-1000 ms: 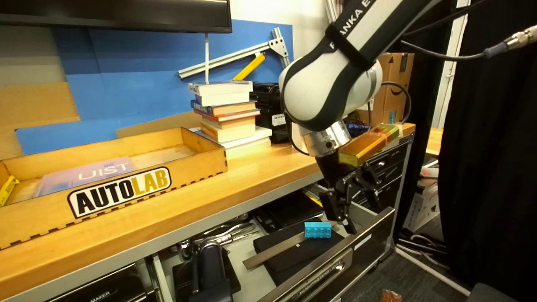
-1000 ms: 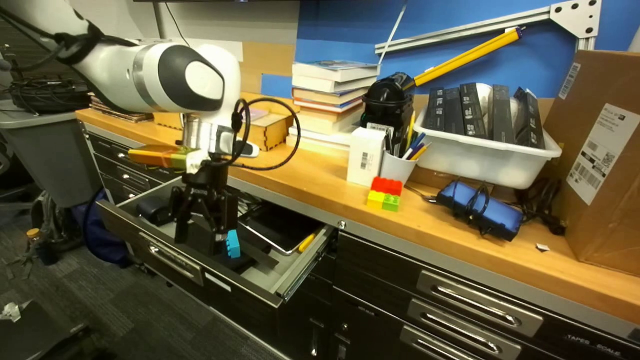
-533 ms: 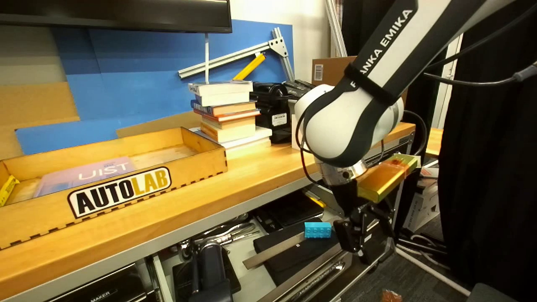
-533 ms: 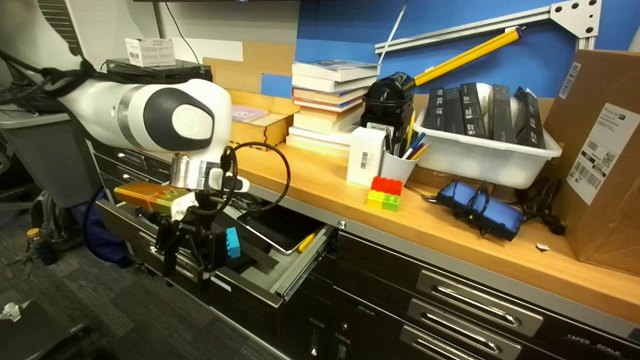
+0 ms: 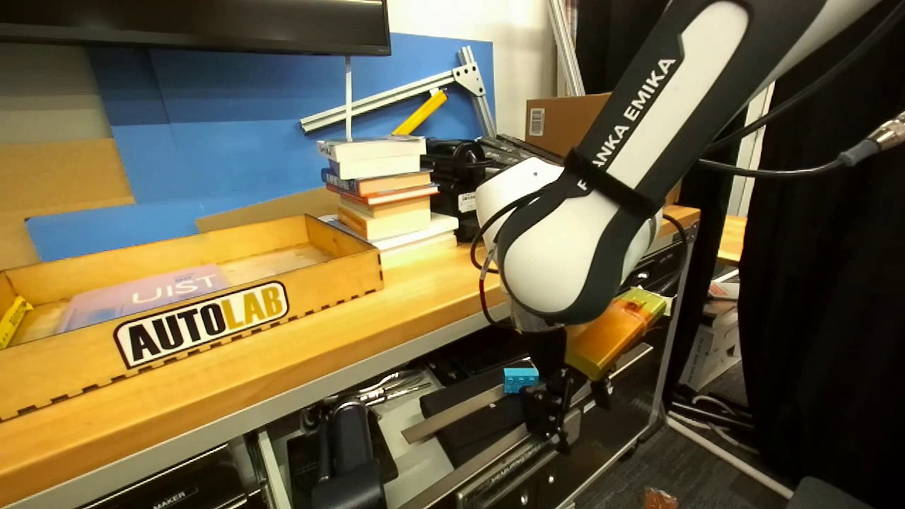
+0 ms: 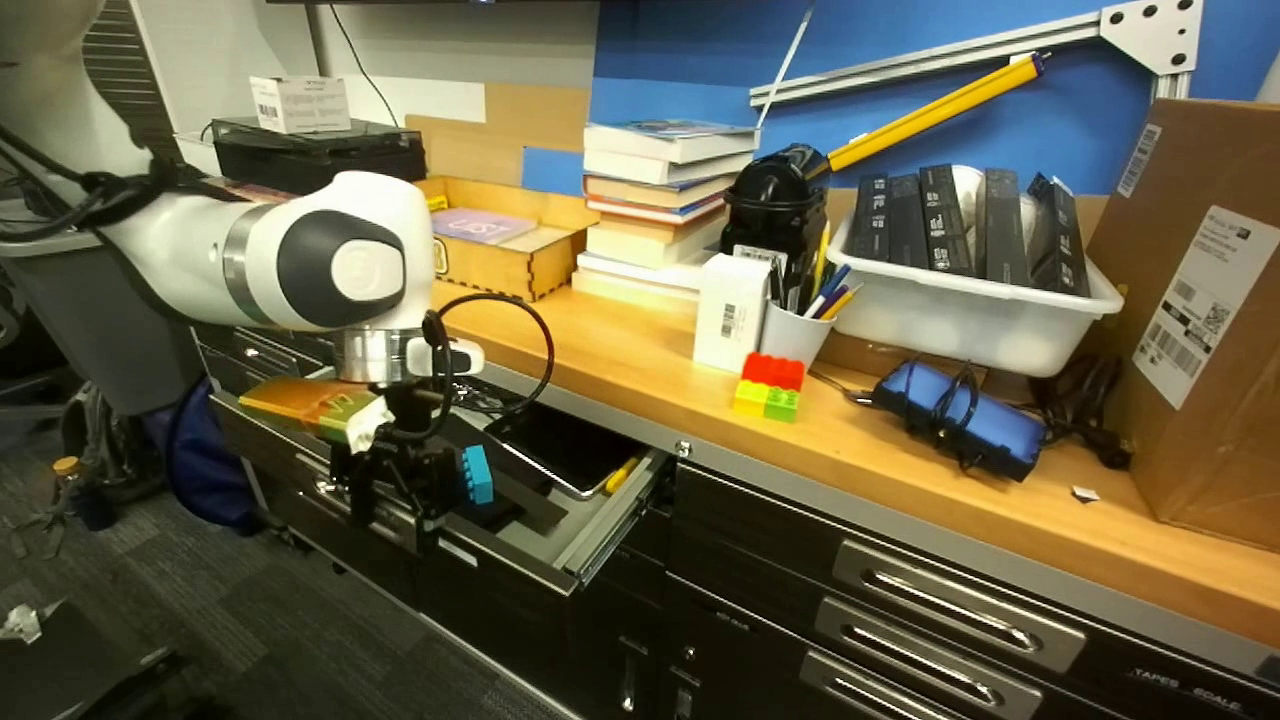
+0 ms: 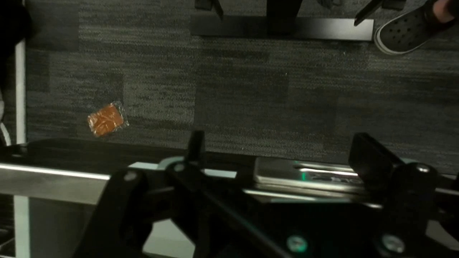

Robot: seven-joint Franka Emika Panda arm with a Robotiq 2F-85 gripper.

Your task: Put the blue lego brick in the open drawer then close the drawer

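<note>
Bent arm [image 5: 601, 205], end effector [image 7: 279, 148] downward, spread

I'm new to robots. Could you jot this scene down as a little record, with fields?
Drawer: open
Blue brick: inside the drawer
Fingers: spread apart, near the drawer's handle; contact unclear
Worktop: stacked books, wooden tray, red, yellow and green bricks
Floor: orange packet, someone's shoe
Still to do: close the drawer

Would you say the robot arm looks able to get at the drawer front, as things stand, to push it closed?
Probably yes: the gripper hangs right at the drawer front, fingers apart and holding nothing, and I see no obstacle between, though contact is hard to confirm.
</note>
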